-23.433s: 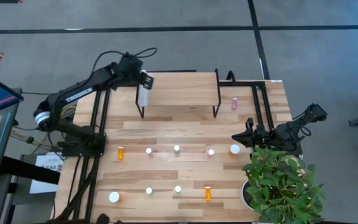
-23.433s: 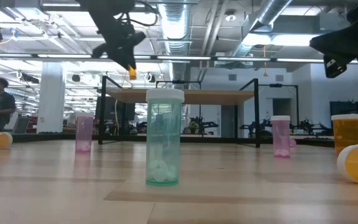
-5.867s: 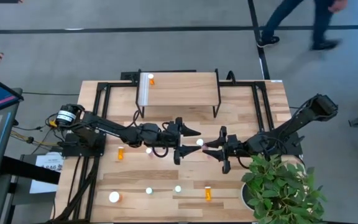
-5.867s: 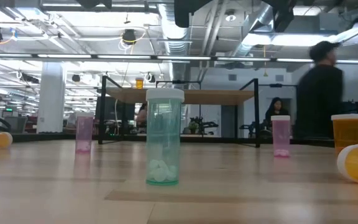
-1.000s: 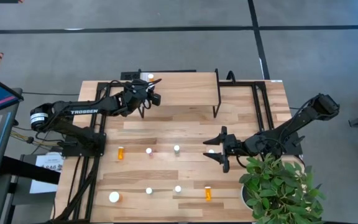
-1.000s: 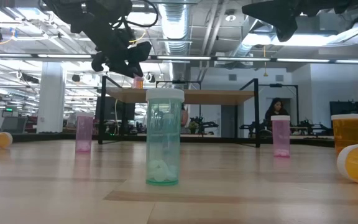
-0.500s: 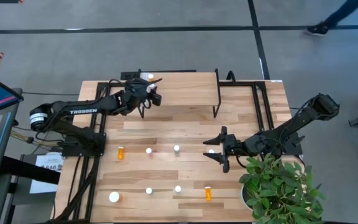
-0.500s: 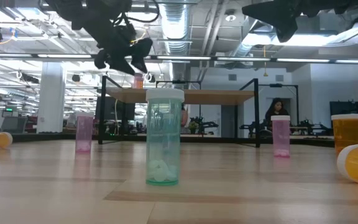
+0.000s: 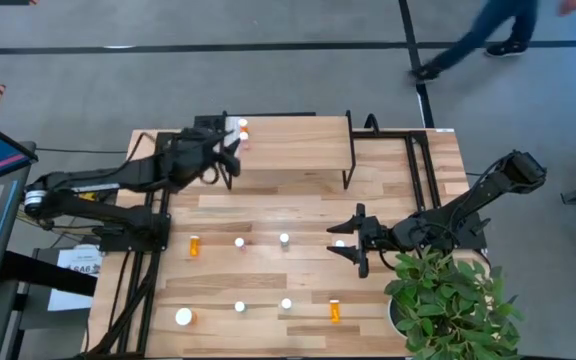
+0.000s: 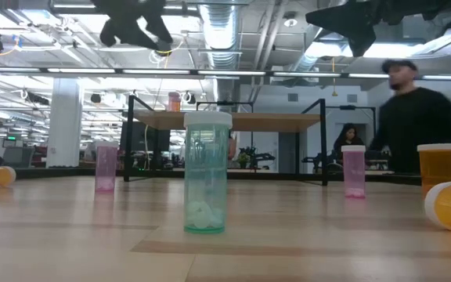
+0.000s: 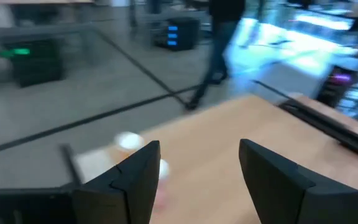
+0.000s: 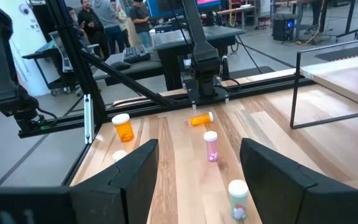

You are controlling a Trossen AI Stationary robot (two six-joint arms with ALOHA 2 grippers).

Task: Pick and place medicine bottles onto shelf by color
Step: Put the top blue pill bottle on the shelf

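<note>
The shelf point(image 9: 288, 140) stands at the table's far side, with two bottles at its far left corner: an orange one point(image 9: 243, 128) and a pinkish one point(image 10: 174, 101). My left gripper point(image 9: 224, 158) hangs open above the shelf's left end, nothing between its fingers point(image 11: 197, 155). My right gripper point(image 9: 334, 240) hovers open, high over the table's middle right, above a white-capped bottle point(image 9: 340, 243). More medicine bottles stand on the tabletop, such as a green one point(image 10: 207, 172) and a pink one point(image 12: 211, 146). An orange one point(image 12: 201, 118) lies on its side.
A potted plant point(image 9: 453, 295) fills the near right corner. Black arm frames run along both table sides point(image 9: 163, 190). Bottles stand in two rows across the near half point(image 9: 286, 303). A person point(image 10: 417, 125) walks by beyond the table.
My left gripper has opened, leaving the pinkish bottle upright on the shelf's far left corner. It has then risen and drawn back toward the table's left edge. A person has walked into the room behind.
</note>
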